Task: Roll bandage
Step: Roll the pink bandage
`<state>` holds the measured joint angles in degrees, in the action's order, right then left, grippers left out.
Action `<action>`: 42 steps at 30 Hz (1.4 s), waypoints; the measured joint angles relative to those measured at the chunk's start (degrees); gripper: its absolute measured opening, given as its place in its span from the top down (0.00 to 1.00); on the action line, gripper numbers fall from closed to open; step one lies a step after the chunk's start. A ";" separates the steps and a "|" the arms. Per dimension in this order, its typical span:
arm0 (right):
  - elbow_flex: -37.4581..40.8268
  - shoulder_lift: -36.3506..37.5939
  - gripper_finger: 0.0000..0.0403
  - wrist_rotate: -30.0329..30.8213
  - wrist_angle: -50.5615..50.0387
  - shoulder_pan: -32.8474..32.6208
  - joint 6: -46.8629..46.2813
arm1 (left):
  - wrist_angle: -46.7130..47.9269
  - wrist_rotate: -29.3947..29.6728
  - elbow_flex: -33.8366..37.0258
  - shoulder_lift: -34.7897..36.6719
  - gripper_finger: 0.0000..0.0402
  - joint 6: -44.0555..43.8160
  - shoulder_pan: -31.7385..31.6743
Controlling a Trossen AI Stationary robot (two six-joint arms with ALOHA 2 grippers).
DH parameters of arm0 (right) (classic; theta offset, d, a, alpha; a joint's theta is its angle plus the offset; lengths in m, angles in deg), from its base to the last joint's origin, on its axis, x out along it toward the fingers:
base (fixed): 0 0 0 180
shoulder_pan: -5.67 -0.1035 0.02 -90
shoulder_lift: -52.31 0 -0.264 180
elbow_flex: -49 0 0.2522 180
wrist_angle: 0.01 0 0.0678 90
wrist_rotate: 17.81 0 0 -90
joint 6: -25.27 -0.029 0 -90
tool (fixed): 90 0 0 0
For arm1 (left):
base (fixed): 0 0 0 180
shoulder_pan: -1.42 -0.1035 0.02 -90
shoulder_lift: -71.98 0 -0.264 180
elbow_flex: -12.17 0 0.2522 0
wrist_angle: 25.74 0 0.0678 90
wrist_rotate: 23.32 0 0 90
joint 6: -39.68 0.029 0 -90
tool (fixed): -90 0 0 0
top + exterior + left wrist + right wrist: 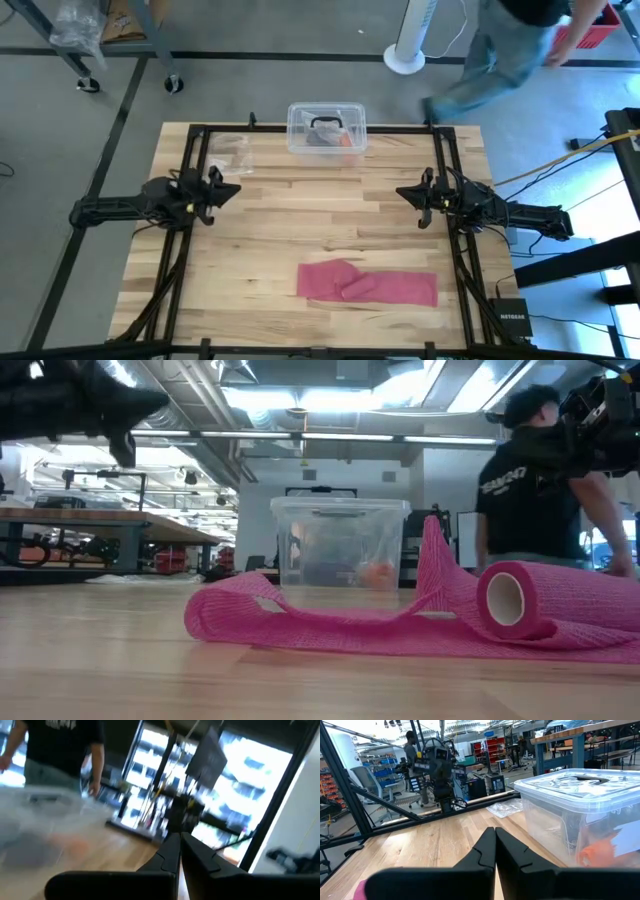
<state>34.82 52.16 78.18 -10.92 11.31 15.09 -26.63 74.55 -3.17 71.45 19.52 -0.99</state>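
Observation:
The pink-red bandage point(367, 282) lies on the table near its front edge, partly unrolled. In the low view its strip point(300, 622) lies wrinkled and humped, and a small roll point(515, 600) rests on the strip at its right end. My left gripper point(232, 190) is shut and empty above the table's left side. My right gripper point(404, 192) is shut and empty above the right side. Both hang well clear of the bandage; their shut fingers show in the left wrist view point(179, 851) and the right wrist view point(495, 849).
A clear plastic box with a black handle point(326, 130) stands at the table's far edge in the middle. A small clear plastic bag point(229, 152) lies at the far left. A person point(510, 50) walks beyond the table's far right corner.

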 joint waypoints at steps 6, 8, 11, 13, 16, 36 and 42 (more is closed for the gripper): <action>-0.01 0.00 0.98 0.00 0.02 -0.01 0.00 | -11.39 -3.86 -0.13 -3.43 1.00 1.47 1.74; 0.01 0.00 0.98 0.00 0.01 0.00 -0.01 | -14.49 -3.96 -0.27 -7.14 1.00 2.44 3.26; 0.01 0.00 0.98 -0.01 0.11 0.00 0.00 | -18.83 -3.36 -3.00 -15.06 1.00 4.33 5.78; -0.03 0.00 0.98 -0.01 1.15 0.01 -0.14 | -20.59 -2.94 -6.80 -21.50 1.00 6.27 7.44; -0.35 0.00 0.98 -1.24 1.91 -0.01 -6.29 | -20.23 -2.79 -13.99 -32.03 1.00 11.22 10.11; -10.02 -12.09 0.92 -11.61 20.51 -5.47 -4.42 | -8.63 -2.79 -39.71 -67.65 1.00 22.98 16.37; -22.14 -26.06 0.72 -9.65 1.99 -12.26 0.16 | -8.16 -2.79 -39.76 -67.34 1.00 19.28 16.41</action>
<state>12.69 26.11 68.53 -8.93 -0.96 15.26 -34.79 71.76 -42.93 4.11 38.79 15.42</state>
